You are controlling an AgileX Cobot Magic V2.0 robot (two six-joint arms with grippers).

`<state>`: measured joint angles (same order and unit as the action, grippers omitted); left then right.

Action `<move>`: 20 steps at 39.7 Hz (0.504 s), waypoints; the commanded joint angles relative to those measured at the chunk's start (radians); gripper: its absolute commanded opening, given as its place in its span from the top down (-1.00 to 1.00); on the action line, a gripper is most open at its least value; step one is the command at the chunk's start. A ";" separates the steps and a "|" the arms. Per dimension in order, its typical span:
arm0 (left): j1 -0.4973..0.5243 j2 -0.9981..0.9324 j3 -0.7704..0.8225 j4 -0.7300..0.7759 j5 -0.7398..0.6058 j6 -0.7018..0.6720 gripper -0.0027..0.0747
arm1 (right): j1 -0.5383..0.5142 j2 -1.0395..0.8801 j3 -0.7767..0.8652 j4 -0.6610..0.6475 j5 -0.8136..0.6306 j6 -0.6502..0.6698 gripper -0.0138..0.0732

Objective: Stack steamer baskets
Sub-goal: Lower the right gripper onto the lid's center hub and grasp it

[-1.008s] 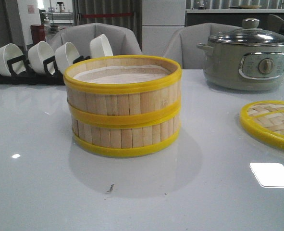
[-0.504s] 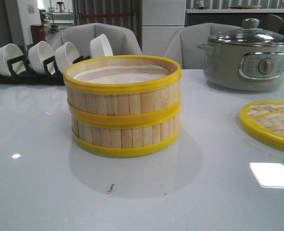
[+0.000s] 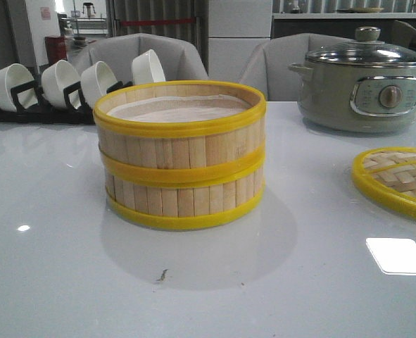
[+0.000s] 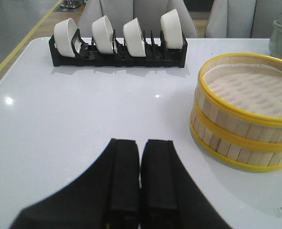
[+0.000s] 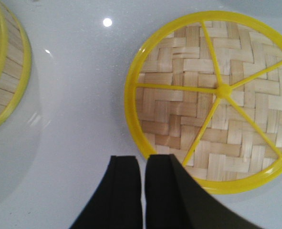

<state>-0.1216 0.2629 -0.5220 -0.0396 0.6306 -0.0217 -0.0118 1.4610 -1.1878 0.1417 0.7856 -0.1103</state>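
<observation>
Two steamer baskets stand stacked mid-table, the upper basket point(image 3: 179, 123) on the lower basket point(image 3: 183, 201), both with bamboo slat walls and yellow rims. Pale paper lines the upper one. The stack point(image 4: 243, 112) also shows in the left wrist view, off to one side of my left gripper point(image 4: 141, 141), which is shut with nothing in it, above bare table. My right gripper point(image 5: 142, 157) is partly open and empty, at the near rim of the woven lid point(image 5: 212, 100); a basket's edge point(image 5: 7, 71) shows at the side. Only the tip of my right gripper appears in the front view, at the top right corner.
The flat woven-bamboo lid point(image 3: 398, 179) lies on the table at the right. A grey electric pot point(image 3: 362, 81) with a glass lid stands at the back right. A black rack of white bowls point(image 3: 67, 88) sits at the back left. Chairs stand behind the table.
</observation>
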 commanded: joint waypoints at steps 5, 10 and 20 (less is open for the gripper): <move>-0.006 0.011 -0.028 -0.004 -0.087 -0.005 0.71 | -0.045 0.085 -0.130 -0.021 0.009 -0.005 0.11; -0.006 0.011 -0.028 -0.004 -0.087 -0.005 0.71 | -0.079 0.128 -0.141 -0.022 -0.006 -0.005 -0.01; -0.006 0.011 -0.028 -0.004 -0.087 -0.005 0.71 | -0.132 0.183 -0.142 -0.023 -0.028 -0.005 -0.01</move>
<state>-0.1216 0.2629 -0.5220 -0.0396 0.6288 -0.0217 -0.1289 1.6710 -1.2939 0.1260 0.8082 -0.1103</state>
